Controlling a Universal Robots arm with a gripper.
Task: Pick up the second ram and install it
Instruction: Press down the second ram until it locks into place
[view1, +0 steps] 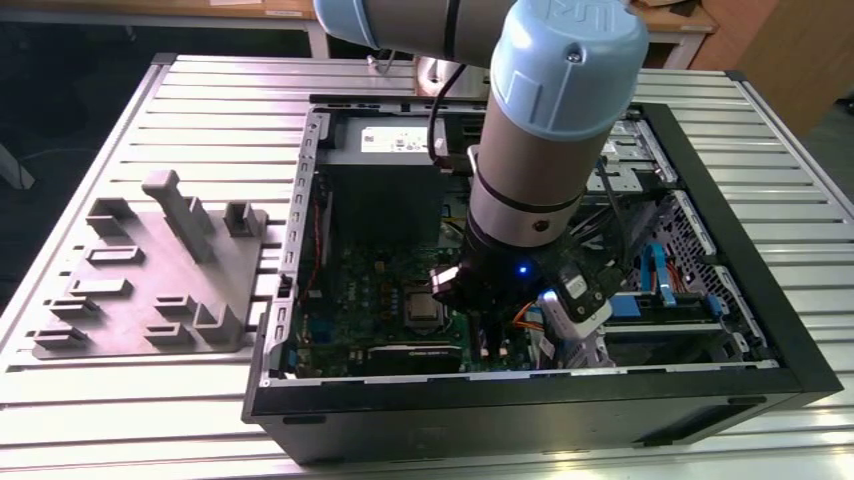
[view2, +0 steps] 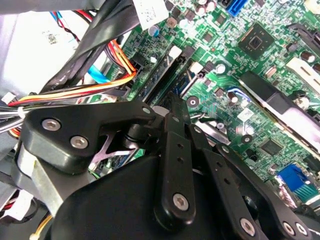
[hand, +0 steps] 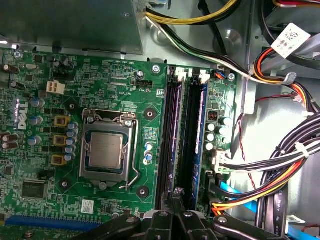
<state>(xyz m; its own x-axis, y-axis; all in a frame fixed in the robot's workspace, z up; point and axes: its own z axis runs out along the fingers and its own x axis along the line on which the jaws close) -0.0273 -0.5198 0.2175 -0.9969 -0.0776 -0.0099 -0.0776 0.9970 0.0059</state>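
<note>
The gripper (hand: 176, 197), fingers pressed together, presses down on the second ram (hand: 200, 135) seated in the motherboard (hand: 45, 125) slots.

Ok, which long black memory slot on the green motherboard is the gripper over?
The slot nearest the square metal CPU socket; the black gripper hovers at its end, the slots beside the cables stand clear.

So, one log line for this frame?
arm: inside case | tool: over RAM slots | sticks seated: two | tray: no RAM
</note>
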